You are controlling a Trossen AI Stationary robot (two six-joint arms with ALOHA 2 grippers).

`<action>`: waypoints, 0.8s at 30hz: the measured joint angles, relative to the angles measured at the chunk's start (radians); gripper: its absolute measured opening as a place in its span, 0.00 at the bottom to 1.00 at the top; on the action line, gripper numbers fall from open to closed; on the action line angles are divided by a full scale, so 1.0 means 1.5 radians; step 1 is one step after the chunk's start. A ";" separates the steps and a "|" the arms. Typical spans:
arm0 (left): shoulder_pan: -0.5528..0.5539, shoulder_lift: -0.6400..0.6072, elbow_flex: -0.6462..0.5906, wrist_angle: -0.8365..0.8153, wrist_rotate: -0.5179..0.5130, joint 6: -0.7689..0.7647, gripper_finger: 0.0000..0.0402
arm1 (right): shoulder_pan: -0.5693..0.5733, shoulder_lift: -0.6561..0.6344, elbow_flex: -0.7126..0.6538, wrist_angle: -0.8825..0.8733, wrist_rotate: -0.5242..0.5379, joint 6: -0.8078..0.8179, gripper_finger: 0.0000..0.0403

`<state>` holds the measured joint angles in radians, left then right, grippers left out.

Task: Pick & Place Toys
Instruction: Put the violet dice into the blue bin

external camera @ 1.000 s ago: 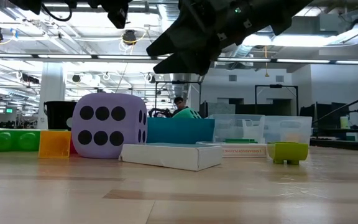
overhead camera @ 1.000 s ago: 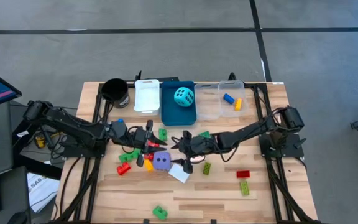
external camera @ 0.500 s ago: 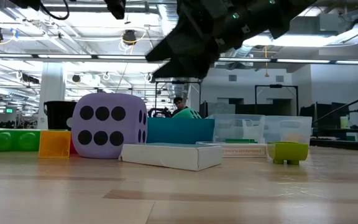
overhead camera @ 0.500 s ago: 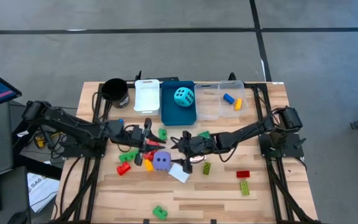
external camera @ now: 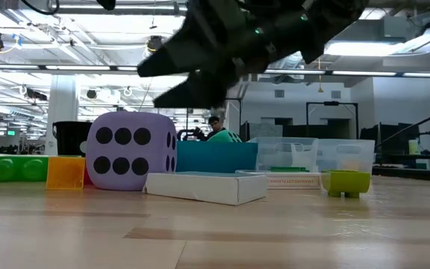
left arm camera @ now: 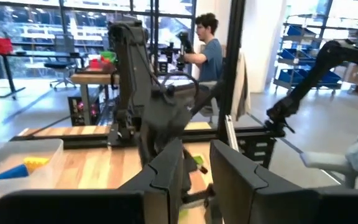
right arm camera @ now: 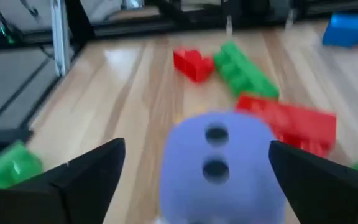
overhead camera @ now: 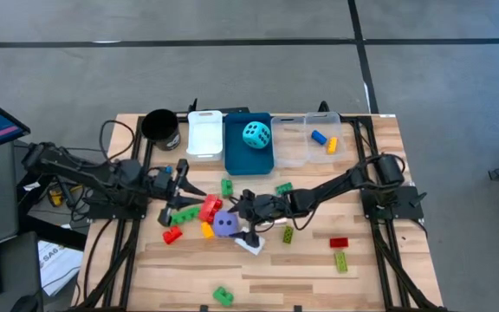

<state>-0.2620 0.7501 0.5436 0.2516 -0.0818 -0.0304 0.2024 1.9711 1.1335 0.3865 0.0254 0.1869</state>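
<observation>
The purple die rests on the wood table among red, green and orange bricks, next to a flat white card. My right gripper is open wide just to the right of the die and slants down toward it. In the right wrist view the die sits ahead of the gripper, in line with the gap between the fingers. My left gripper is held level above the table's left part. Only a narrow gap shows between its fingers, and nothing is in it. A cyan die lies in the blue bin.
A black cup, a white bin and clear bins with blue and yellow bricks line the far edge. More bricks lie to the right and near the front edge. A person stands beyond the table.
My right gripper has moved left and down toward the purple die, and its fingers have opened wider. My left gripper has drawn back toward the table's left edge and risen, away from the red brick, which stays on the table.
</observation>
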 joint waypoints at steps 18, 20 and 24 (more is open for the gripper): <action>0.000 -0.006 -0.006 0.006 -0.005 0.000 0.19 | -0.013 0.066 0.040 -0.034 0.077 -0.056 0.99; 0.000 -0.006 -0.006 0.006 -0.005 0.000 0.19 | -0.013 0.072 0.040 -0.029 0.087 -0.062 0.99; 0.000 -0.006 -0.006 0.005 -0.005 0.000 0.19 | -0.013 0.071 0.040 -0.038 0.087 -0.060 0.99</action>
<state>-0.2626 0.7414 0.5346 0.2584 -0.0897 -0.0307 0.1822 2.0781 1.1938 0.3297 0.1555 0.0971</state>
